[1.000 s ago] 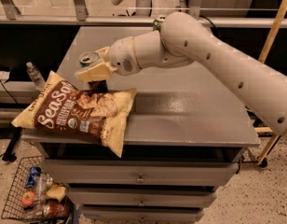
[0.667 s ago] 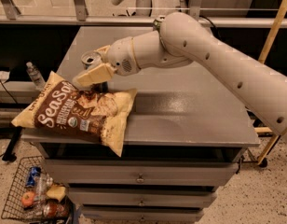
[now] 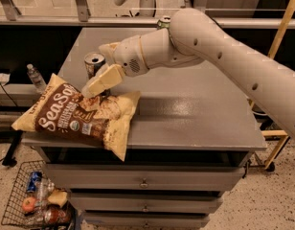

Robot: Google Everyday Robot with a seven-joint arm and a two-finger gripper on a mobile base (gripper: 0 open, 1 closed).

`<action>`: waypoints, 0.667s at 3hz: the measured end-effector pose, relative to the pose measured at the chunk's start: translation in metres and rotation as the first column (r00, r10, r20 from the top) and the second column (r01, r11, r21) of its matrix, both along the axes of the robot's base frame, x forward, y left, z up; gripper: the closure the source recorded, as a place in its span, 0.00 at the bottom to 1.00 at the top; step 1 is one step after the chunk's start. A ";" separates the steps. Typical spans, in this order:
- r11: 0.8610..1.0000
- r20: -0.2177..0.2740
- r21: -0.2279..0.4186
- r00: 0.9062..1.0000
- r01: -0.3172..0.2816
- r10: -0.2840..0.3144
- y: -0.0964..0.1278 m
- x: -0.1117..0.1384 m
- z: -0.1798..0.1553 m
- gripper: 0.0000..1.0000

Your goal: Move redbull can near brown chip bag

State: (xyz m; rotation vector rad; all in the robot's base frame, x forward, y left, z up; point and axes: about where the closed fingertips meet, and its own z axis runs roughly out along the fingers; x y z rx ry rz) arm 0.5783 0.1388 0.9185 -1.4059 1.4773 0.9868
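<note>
Jaws are standing apart: the gripper is hanging over the left part of the grey cabinet top, one of its fingers slanting down in front of the redbull can and the other sitting higher behind it, neither one clamping it

Down on the floor at the left, a wire basket is holding a jumble of small goods, among them a blue packet and something round and reddish; the rest is too dim to name. Under the top, three drawers are sitting shut

One redbull can, one brown chip bag, one green can peeking out behind the arm at the far edge, and one water bottle off the cabinet's left side are showing

The redbull can is standing upright just behind the bag's upper edge, its silver top with the tab opening catching the light and its slim blue-and-silver body partly hidden by the lower finger. The bag is lying flat and crinkled, overhanging the front left corner, its white "SeaSalt" lettering facing up
</note>
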 end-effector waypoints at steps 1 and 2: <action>0.998 0.028 -0.028 0.998 0.059 -0.059 -0.033 -0.018 0.015 0.00; 0.995 0.036 -0.035 0.995 0.093 -0.091 -0.052 -0.020 0.019 0.00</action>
